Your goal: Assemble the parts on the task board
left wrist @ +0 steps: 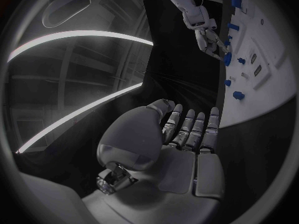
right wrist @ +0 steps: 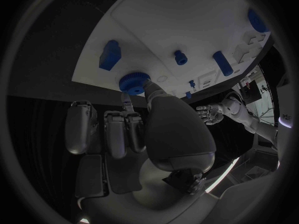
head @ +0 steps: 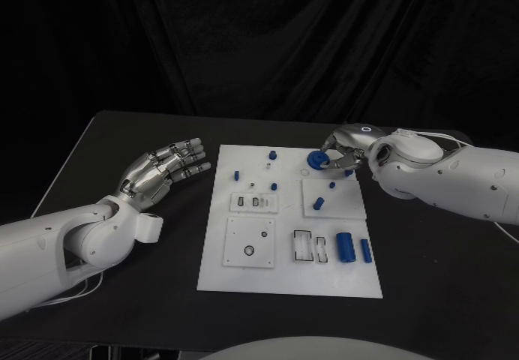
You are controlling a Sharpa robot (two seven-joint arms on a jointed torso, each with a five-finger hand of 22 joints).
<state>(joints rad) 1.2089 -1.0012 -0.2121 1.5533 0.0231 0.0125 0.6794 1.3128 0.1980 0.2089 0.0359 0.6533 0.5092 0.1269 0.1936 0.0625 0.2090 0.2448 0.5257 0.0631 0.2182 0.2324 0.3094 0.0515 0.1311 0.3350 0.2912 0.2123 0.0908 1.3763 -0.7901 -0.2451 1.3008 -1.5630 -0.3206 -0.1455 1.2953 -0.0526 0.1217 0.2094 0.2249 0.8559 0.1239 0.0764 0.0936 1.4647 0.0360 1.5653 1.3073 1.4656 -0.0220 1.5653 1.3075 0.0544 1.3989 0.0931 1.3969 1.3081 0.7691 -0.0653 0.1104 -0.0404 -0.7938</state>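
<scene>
Writing: none legible on any surface
Table: black, matte, flat
Task board: white rectangular plate, smooth, lying flat at the middle of the table; raised square panels and small rectangular slots on its face
Right hand: silver, on a white arm, over the board's far right corner; thumb and fingers pinching a blue gear; other fingers lying close together beside it
Blue gear: round, toothed rim, hollow centre; held at the fingertips just above the board's far edge, whether it touches the board cannot be told
Left hand: silver, over the table just left of the board, apart from it; palm sideways, fingers straight and slightly spread, holding nothing
Blue cylinder: thick, smooth, lying on the board's near right part; thinner blue rod just beside it
Blue pegs: small, one standing near the far edge; one at the left side; one tilted on the right square panel
</scene>
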